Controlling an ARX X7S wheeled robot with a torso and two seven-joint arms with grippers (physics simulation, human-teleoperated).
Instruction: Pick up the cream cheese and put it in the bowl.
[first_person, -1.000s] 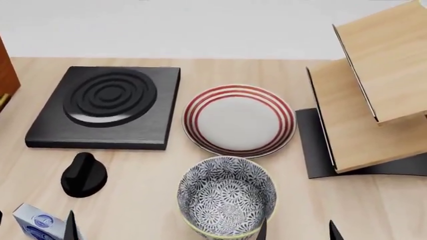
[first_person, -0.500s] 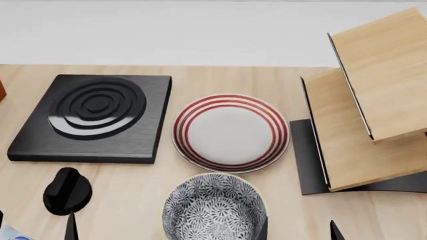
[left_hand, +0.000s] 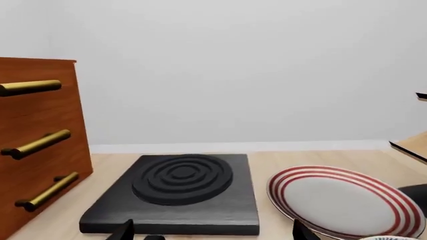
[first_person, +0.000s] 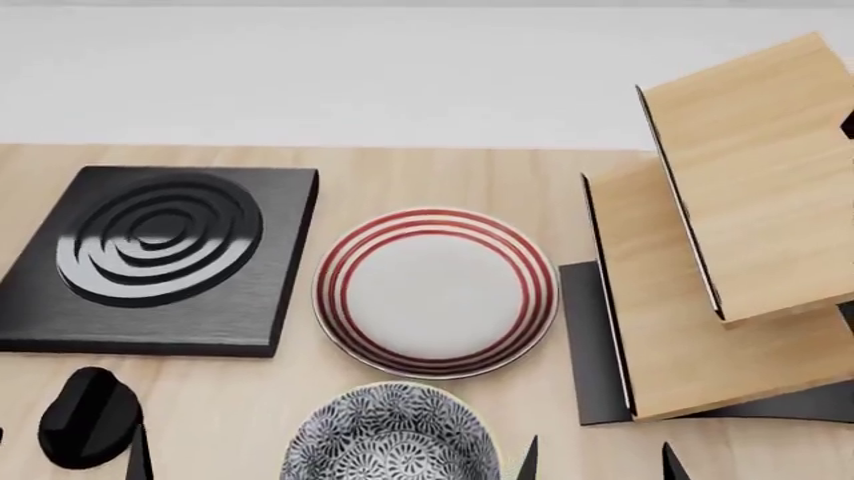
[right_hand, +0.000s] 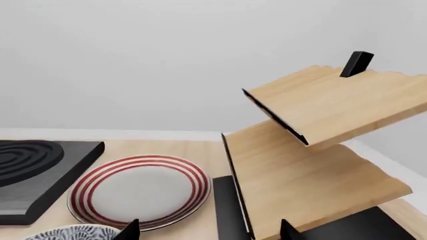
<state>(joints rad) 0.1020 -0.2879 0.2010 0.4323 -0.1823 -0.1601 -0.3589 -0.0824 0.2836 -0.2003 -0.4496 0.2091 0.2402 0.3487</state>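
The cream cheese is out of view in every frame. The bowl (first_person: 387, 438), dark blue and white floral with a yellowish rim, sits at the near edge of the head view, its near half cut off. Slivers of its rim also show in the wrist views (right_hand: 67, 233) (left_hand: 395, 238). My left gripper (left_hand: 212, 232) is open, and only its dark fingertips (first_person: 138, 455) show, left of the bowl. To the bowl's right my right gripper (first_person: 599, 465) (right_hand: 210, 231) is also open. Nothing is between either pair of fingers.
A black square burner plate (first_person: 147, 255) lies at the back left, with a black knob (first_person: 87, 415) in front of it. A white plate with red rings (first_person: 434, 290) is behind the bowl. A tilted wooden shelf rack (first_person: 721, 260) stands at the right, a wooden drawer cabinet (left_hand: 33, 150) at the far left.
The head view has shifted: everything has slid down and left in the picture. The cream cheese box at the bottom left has dropped out of view. More of the bowl is cut off.
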